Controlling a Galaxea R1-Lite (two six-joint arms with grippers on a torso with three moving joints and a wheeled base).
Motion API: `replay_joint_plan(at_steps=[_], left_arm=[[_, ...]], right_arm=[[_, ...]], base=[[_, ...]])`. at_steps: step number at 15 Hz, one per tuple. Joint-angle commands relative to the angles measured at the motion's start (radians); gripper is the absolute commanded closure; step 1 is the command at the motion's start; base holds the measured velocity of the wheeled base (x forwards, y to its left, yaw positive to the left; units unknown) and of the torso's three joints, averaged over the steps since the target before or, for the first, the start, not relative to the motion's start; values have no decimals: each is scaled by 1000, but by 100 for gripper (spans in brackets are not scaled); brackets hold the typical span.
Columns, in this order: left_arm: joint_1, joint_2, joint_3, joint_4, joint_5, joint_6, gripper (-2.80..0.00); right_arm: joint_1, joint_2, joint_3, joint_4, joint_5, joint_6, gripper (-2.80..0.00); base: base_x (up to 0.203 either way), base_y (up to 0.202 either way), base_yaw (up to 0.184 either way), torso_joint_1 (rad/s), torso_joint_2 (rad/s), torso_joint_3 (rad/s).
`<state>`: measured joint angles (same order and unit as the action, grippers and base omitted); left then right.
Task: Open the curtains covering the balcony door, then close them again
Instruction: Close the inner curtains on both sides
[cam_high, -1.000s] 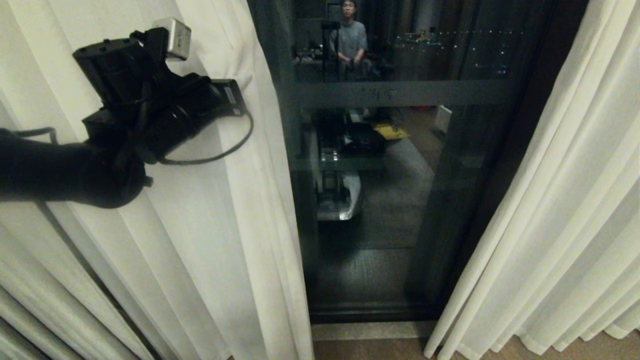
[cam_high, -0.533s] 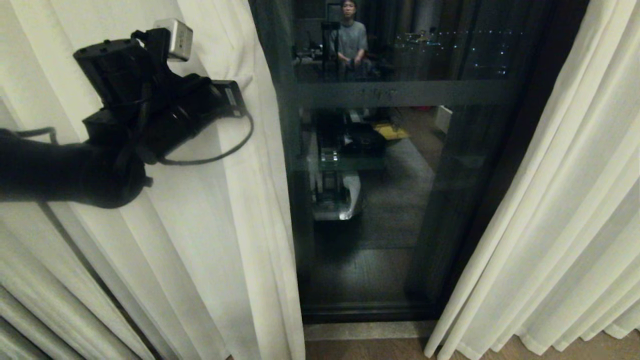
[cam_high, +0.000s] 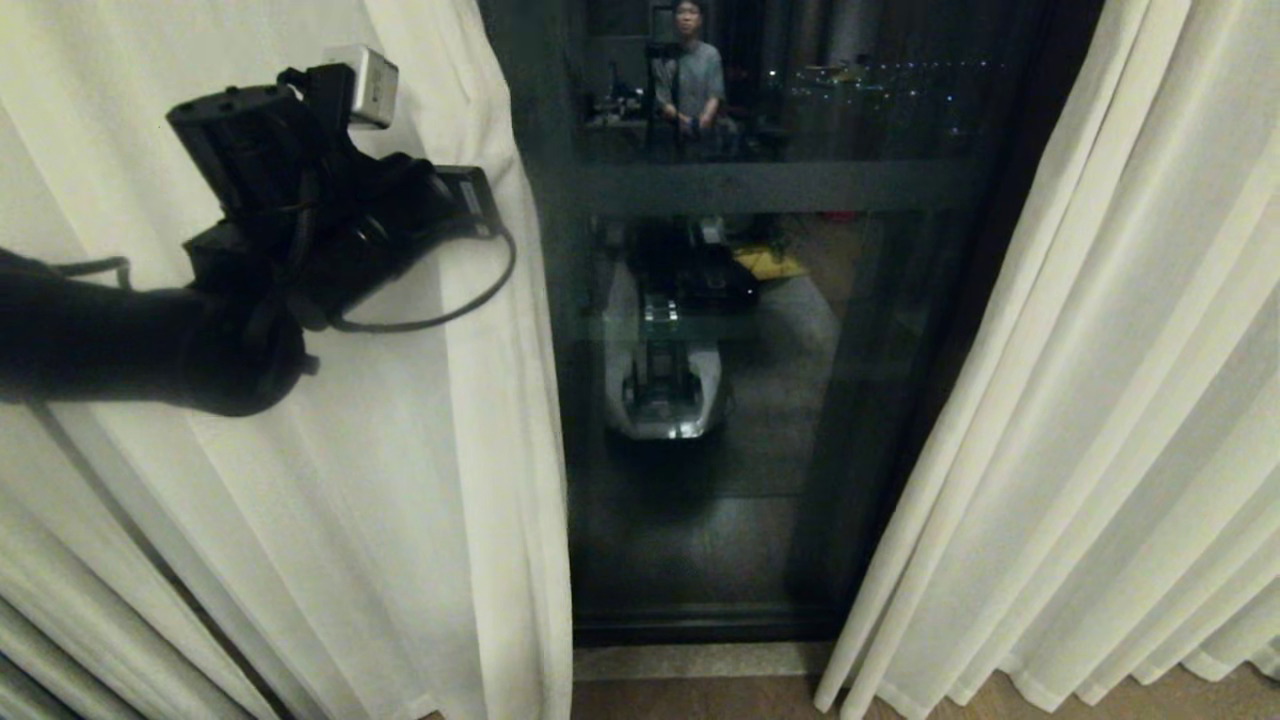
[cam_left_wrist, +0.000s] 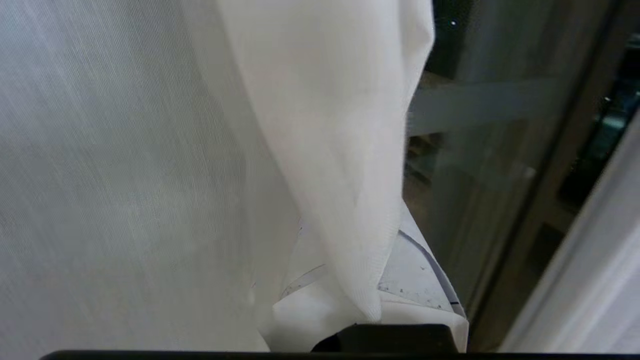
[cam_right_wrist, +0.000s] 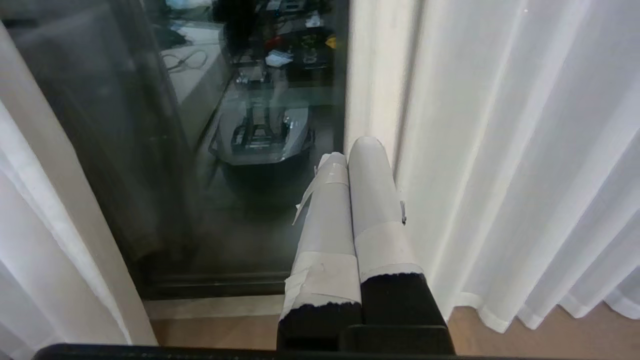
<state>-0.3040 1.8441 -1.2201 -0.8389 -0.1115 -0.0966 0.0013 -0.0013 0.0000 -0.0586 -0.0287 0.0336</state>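
Gripping the inner edge of the left curtain panel (cam_high: 420, 420), the left gripper (cam_high: 470, 200) stands clenched on a fold of the cream fabric, its taped fingers (cam_left_wrist: 420, 280) half buried under the cloth in the left wrist view. Against the head views of a second earlier, the whole scene has slid slightly to the left, which reads as the camera travelling rather than the things alone; even so, the strip of dark glass between the panels looks somewhat narrower, the left panel's edge now standing closer to the right curtain panel (cam_high: 1080, 420). By this judgement the closing half of the task is under way, with a good stretch of the balcony door (cam_high: 760, 400) still bare down to its pale stone threshold (cam_high: 700, 660). A person is reflected in the upper glass, above the frosted band. The right gripper (cam_right_wrist: 357, 150) hangs parked low, its taped fingers pressed together on nothing, pointing level ahead at the right panel's inner edge, well above the hem.
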Motion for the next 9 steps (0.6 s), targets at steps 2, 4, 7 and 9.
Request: replay_joint_plan(at_steps=[2,4,7,9], left_arm=[[-11,22,-16,-5,0,-2,0],[-15,30,-35,-5,-2,-2,0],[-27,40,-54,-5,-2,-2,0],[-35,40,-55,-5,-2,-2,0]], right_arm=[[0,1,0,-1,0,0,0],[0,1,0,-1,0,0,0],[0,1,0,-1,0,0,0],[0,1,0,-1,0,0,0]], base=[[0,-185,5,2,3,0],[0,-185,5,3,4,1],[0,-180,5,4,3,4],[0,-186,6,2,3,4]])
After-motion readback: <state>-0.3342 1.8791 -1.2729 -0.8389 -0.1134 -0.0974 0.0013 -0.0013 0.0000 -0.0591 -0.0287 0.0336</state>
